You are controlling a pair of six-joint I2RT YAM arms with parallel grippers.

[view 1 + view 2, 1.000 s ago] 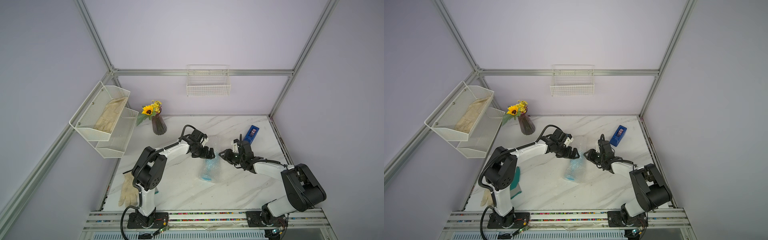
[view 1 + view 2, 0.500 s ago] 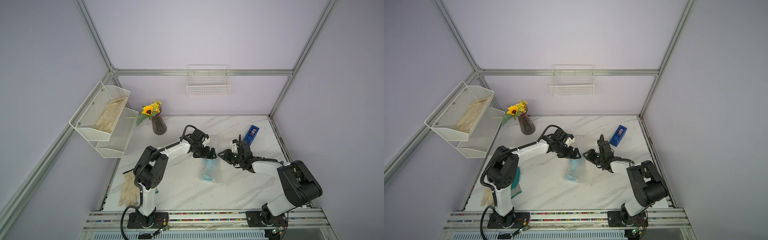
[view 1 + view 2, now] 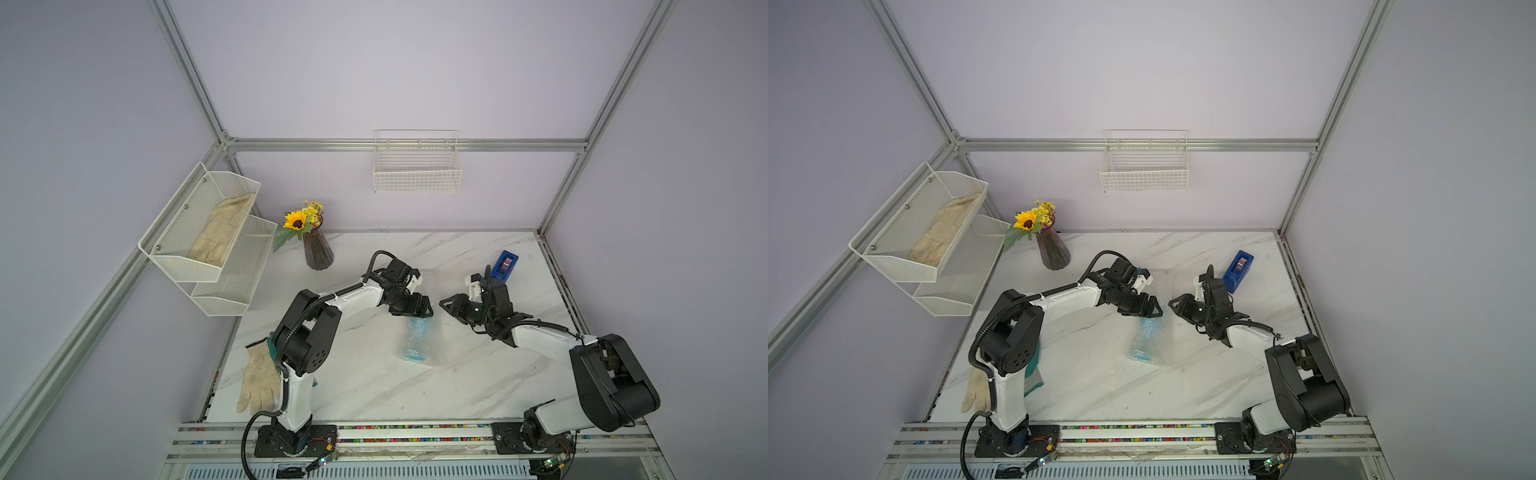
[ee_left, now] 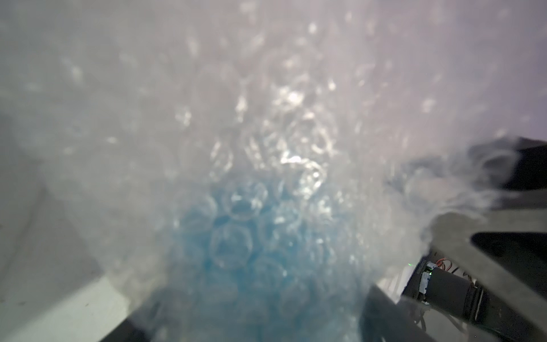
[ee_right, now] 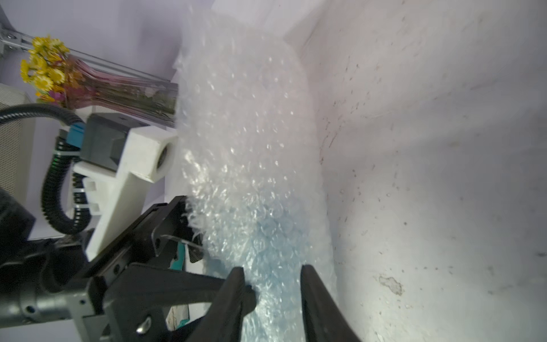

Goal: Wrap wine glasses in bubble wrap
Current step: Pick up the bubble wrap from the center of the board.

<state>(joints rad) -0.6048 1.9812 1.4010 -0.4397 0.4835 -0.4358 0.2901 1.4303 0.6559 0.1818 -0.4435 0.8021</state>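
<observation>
The light-blue wine glass point(image 3: 414, 337) lies on the marble table inside the whitish bubble wrap point(image 3: 424, 291), and shows in both top views point(image 3: 1144, 338). My left gripper point(image 3: 415, 311) sits at the bundle's middle. Its jaws stand wide apart, with wrap and blue glass filling the space between them point(image 4: 251, 322). My right gripper point(image 3: 446, 302) hovers just right of the wrap's edge. Its jaws are partly apart, and wrap point(image 5: 245, 154) shows through the gap point(image 5: 273, 284). I cannot see either gripper pinching the film.
A dark ribbed vase with a sunflower point(image 3: 318, 253) stands at the back left. A blue tape dispenser point(image 3: 505, 264) lies behind my right gripper. A work glove point(image 3: 257, 382) lies by the left arm's base. A mesh wall rack point(image 3: 208, 237) and a wire basket point(image 3: 417, 174) hang above.
My left gripper's jaws have narrowed around the middle of the bundle. The right gripper has edged slightly away from the wrap. The bundle stays in place.
</observation>
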